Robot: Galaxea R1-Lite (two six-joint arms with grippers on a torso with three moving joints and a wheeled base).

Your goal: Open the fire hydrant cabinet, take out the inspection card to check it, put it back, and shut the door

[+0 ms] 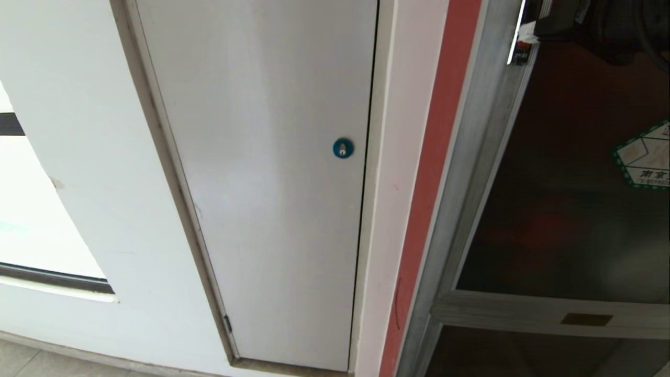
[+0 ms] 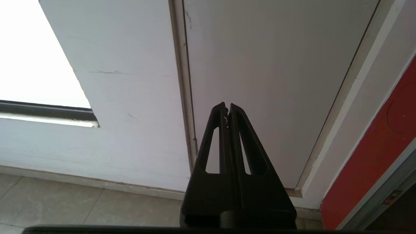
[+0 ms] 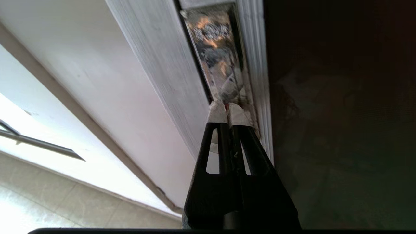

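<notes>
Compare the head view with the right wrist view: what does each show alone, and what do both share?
Head view only: the blue round lock on the plain white door, the green-bordered sticker, the brass plate. Right wrist view only: a close view of the right gripper, shut, tips at a shiny recessed plate in the frame. Both: the right gripper and the cabinet's aluminium-framed dark glass door.

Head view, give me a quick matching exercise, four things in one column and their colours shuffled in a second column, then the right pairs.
Things:
1. round lock
2. plain door
3. strip beside the cabinet frame
4. small plate on the crossbar

Colours:
A. red
B. brass
C. blue
D. white

Pairs: 1-C, 2-D, 3-A, 4-B
</notes>
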